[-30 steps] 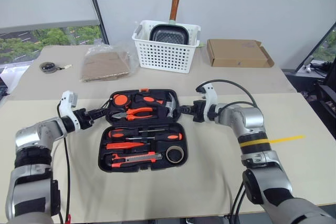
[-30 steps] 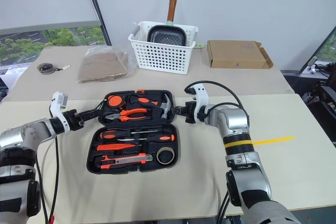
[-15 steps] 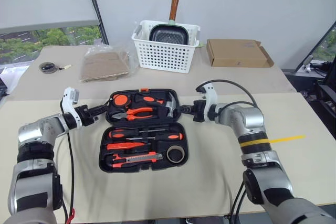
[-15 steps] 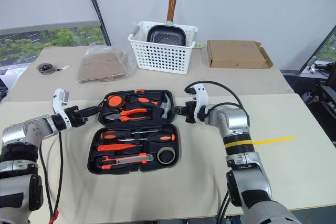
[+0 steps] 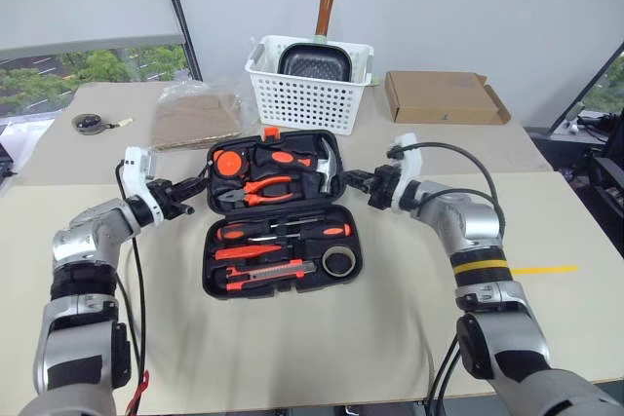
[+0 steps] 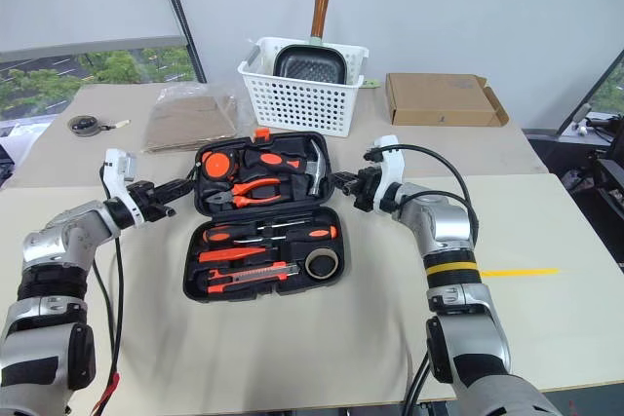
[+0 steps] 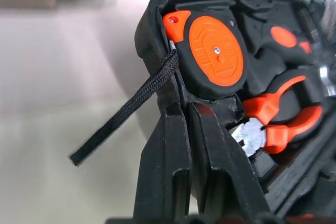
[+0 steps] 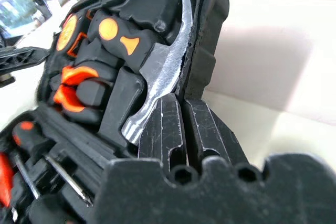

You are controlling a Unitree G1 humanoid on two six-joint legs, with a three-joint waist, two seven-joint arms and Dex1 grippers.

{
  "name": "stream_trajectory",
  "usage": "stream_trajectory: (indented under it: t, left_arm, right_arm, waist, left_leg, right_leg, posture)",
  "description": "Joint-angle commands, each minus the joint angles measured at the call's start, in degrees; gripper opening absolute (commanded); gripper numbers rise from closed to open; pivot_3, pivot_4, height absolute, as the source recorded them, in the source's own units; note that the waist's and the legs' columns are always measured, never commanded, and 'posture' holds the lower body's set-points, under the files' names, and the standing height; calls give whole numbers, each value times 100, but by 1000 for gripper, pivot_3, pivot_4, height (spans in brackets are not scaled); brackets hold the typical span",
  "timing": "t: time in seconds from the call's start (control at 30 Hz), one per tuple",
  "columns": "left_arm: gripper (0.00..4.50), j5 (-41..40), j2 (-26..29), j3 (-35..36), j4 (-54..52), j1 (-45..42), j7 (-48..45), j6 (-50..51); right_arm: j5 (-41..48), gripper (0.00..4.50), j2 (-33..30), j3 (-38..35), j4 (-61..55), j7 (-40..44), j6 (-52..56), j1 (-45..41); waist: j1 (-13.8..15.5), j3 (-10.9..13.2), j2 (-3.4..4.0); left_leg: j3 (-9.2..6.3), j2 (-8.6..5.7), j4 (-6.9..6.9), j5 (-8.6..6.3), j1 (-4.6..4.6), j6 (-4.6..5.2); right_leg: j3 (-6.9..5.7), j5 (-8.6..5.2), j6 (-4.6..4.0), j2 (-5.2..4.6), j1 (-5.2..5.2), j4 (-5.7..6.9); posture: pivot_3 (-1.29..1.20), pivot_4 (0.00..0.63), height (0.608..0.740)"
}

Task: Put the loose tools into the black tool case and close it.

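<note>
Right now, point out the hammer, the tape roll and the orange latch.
hammer (image 6: 318,165): right eye view, on its steel head.
tape roll (image 6: 321,263): right eye view, on its ring.
orange latch (image 5: 270,132): left eye view, on its tab.

My arms were silver-grey with black joints; black cables looped off white wrist mounts, a yellow band ringed the right forearm (image 5: 480,267), fingers (image 7: 173,171) black.

A white perforated basket (image 5: 310,94) is sitting near the table's (image 5: 390,338) far edge, holding a dark pan (image 5: 314,65) whose brown handle is sticking upward. Toward the far right corner a brown cardboard box (image 5: 444,97) is lying flat. A clear bag of brown sheets (image 5: 198,116) is resting left of the basket, and a small round object (image 5: 89,123) is lying near the far left edge.
</note>
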Motion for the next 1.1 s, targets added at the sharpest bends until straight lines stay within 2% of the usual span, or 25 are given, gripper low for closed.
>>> stream_trajectory:
  t: [0.03,0.3,0.7,0.83,1.1]
  left_arm:
    - [48,164,-183,-64,-416,-310,-26,-959]
    - [48,962,-210,-407,-779,21,71,-2729]
    - [48,2067,-110,-613,-902,234,1147,-4219]
    - [48,2163,-155,-592,-668,102,1388,-4519]
    - [48,2361,-169,-594,-863,482,1790,-5071]
  right_arm:
    - [102,0,-50,-90,23,661,-848,-85]
    - [-290,0,-261,64,703,1453,-2522,109]
    - [-695,0,-207,-26,1980,1646,-4156,-497]
    - [-815,0,-234,-5,2336,1697,-4533,-713]
    - [-915,0,-291,25,2277,1882,-5187,-431]
  waist:
    - [-4,0,0]
    - [-18,1,-1]
    - [-22,1,-1]
    - [-19,1,-1]
    - [-17,1,0]
  left_leg:
    - [0,1,-1,0,0,0]
    - [9,0,-5,0,-3,0]
    - [9,4,2,3,3,0]
    - [10,5,2,5,3,-1]
    - [11,4,0,6,-3,1]
  right_leg:
    - [0,0,0,2,0,1]
    - [-1,1,-1,6,-1,-6]
    - [0,7,-4,3,-1,-3]
    - [-1,9,-7,3,-3,3]
    - [-4,9,-7,3,-2,1]
  posture:
    - [0,150,700]
    - [0,150,700]
    - [0,150,700]
    - [0,150,700]
    - [0,150,700]
